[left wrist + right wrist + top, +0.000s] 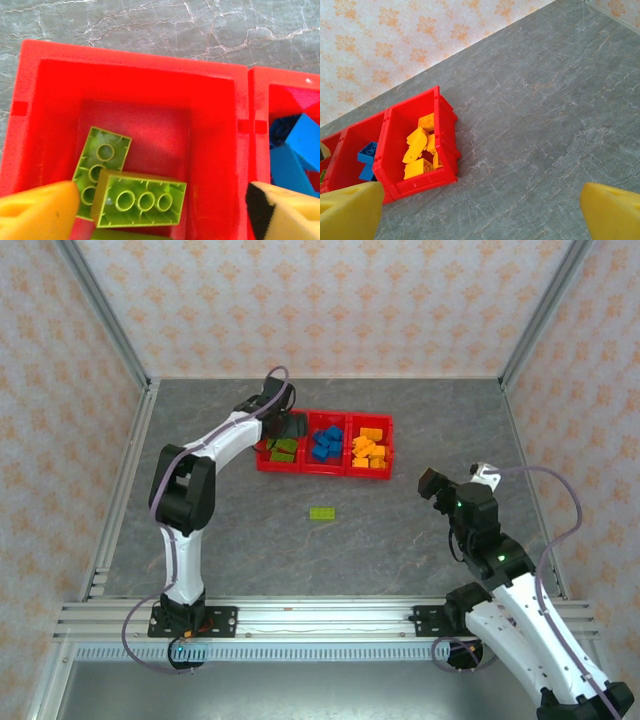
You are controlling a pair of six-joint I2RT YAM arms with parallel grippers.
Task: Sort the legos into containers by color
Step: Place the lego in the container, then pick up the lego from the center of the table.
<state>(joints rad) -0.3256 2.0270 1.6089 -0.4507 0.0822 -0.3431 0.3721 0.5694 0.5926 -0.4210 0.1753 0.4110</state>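
Note:
A long red tray [306, 468] with three containers lies at the table's far middle. Lime green legos [284, 450] fill its left container, blue legos [326, 443] the middle one, orange-yellow legos [369, 449] the right one. One lime green lego [322, 513] lies alone on the table in front of the tray. My left gripper [162, 210] hovers open over the left container, directly above two upside-down green legos [140, 199], holding nothing. My right gripper [480, 212] stands open over bare table to the right of the tray [412, 186], nothing between its fingers.
Grey marbled table top, walled in by metal posts [105, 310] and patterned panels. Free floor lies in front of and to the right of the tray.

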